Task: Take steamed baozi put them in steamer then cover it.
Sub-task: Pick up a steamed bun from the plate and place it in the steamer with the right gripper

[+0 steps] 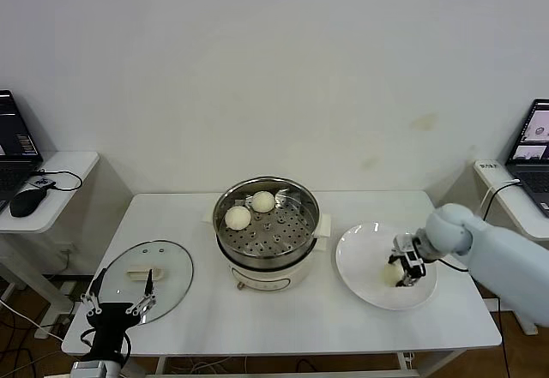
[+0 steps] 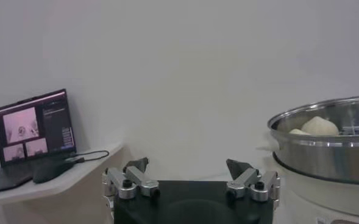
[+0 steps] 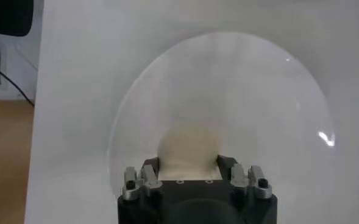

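The steamer (image 1: 268, 261), a shiny steel basket on a cream-white pot base, stands at the table's middle and holds two baozi (image 1: 238, 217) (image 1: 263, 201). My right gripper (image 1: 401, 271) is down in the white plate (image 1: 364, 267), shut on a third baozi (image 1: 393, 273). In the right wrist view that baozi (image 3: 188, 146) sits between the fingers of the right gripper (image 3: 188, 161) over the plate (image 3: 228, 79). No fourth baozi shows. The glass cover (image 1: 167, 267) lies flat at the table's left. My left gripper (image 1: 126, 273) is open and empty near the cover's front edge; in the left wrist view the left gripper (image 2: 187, 164) faces the wall, with the steamer (image 2: 331, 146) off to the right.
A side table at the left holds a laptop (image 1: 13, 151) and a mouse (image 1: 30, 200). Another laptop (image 1: 533, 142) stands on a side table at the right. The wall is close behind the table.
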